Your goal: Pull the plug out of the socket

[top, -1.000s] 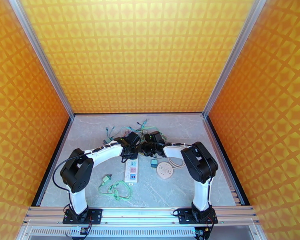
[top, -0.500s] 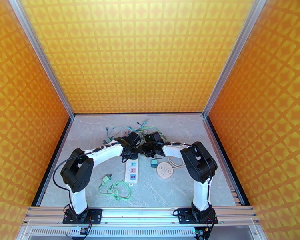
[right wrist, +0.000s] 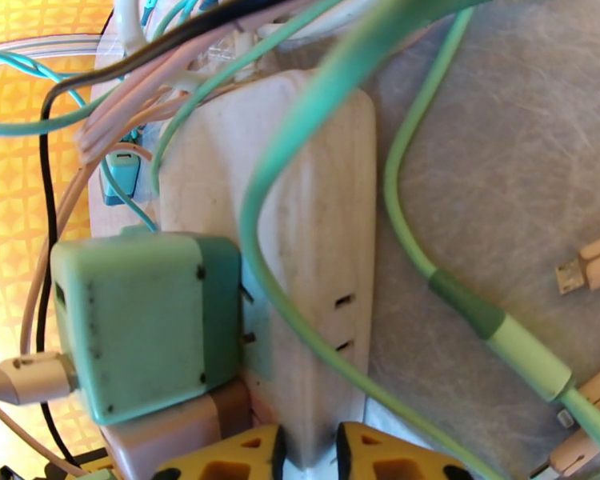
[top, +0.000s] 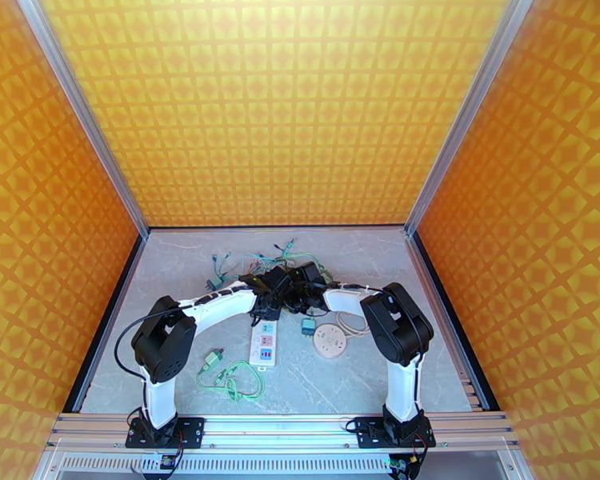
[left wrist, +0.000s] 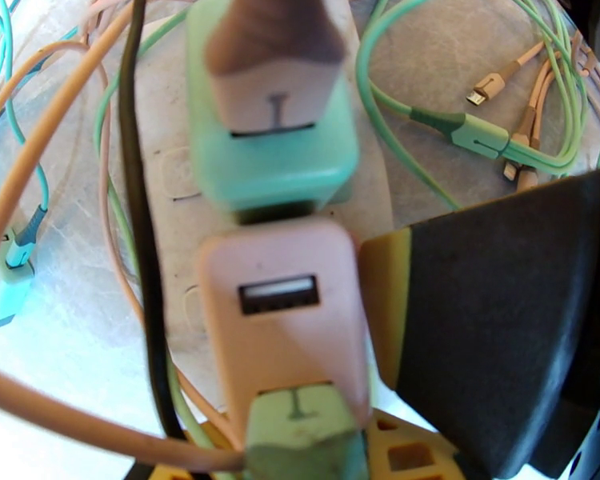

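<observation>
Stock of 1 cell, taken near to far from the white power strip (top: 263, 346).

- left arm (top: 216, 306): base bolted nearer than the strip, to its left. Elbow raised left of the strip, forearm slanting in to the strip's far end.
- left gripper (left wrist: 288, 464): jaws drawn to a narrow span on the sides of the pink plug (left wrist: 284, 338). The plug stands on the strip's face, with a green connector (left wrist: 300, 434) in 1 of its 2 ports.
- right arm (top: 396, 322): base nearer than the strip, to its right. Elbow folded right of the strip, forearm reaching in to the same far end.
- right gripper (right wrist: 308, 454): jaws almost together, nothing between them, tips over the strip's face just beside the pink plug. Contact with the strip cannot be told.
- teal plug (left wrist: 272, 166): on the strip, touching the pink plug, with a pink connector (left wrist: 272, 90) in it.
- surface (top: 180, 274): grey, marbled.
- green cable coil (top: 234, 379): near-left of the strip.
- round socket (top: 330, 342): right of the strip.
- small teal plug (top: 308, 326): between the strip and the round socket.
- cable tangle (top: 272, 254): beyond the strip's far end.
- walls (top: 276, 106): orange, patterned, on 3 sides beyond the strip.
</observation>
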Robot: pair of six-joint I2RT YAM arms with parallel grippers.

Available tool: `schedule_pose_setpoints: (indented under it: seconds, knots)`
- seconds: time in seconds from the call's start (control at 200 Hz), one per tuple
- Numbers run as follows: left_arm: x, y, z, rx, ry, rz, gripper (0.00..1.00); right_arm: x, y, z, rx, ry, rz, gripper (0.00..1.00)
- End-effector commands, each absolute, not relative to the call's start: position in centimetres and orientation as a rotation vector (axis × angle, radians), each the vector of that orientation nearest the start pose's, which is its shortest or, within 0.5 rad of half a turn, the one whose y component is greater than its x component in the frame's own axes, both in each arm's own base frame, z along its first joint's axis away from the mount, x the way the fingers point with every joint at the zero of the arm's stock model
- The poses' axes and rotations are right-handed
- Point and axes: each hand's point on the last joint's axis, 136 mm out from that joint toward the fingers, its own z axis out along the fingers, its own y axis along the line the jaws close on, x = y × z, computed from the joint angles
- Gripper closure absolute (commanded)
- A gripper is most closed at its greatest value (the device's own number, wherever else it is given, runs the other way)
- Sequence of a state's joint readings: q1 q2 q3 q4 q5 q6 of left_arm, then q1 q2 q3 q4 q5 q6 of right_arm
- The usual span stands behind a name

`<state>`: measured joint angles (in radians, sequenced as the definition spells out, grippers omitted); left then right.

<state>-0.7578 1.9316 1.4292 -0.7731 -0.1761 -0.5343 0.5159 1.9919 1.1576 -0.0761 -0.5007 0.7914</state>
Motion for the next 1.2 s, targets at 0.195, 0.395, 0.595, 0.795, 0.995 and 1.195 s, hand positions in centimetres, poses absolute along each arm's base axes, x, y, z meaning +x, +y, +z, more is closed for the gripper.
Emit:
schedule_pose_setpoints:
  seconds: [0.195,0.395,0.595,0.795,0.995,1.195]
  knots:
    - [33.5,-27.9,11.2,0.187,2.75,-0.365,0.9,32.4,26.8,-4.3,0.254,2.985,0.771,0.77]
    - [33.3,-26.3,12.2,0.221,2.753,-0.274,0.9,32.5,26.9,-3.9,0.253,2.972,0.782,0.77]
    - [34.2,-23.5,14.4,0.143,2.726,-0.263,0.9,33.4,27.8,-1.5,0.185,2.901,0.86,0.76]
    - [35.1,-19.8,15.7,0.048,2.703,-0.245,0.89,34.3,28.6,1.2,0.135,2.834,0.91,0.73]
    - [34.9,-16.1,14.8,-0.039,2.713,-0.209,0.86,34.9,29.7,3.5,0.08,2.776,0.991,0.69]
    - [34.7,-13.4,12.4,-0.102,2.741,-0.164,0.86,35.9,30.1,8.6,0.008,2.662,1.023,0.61]
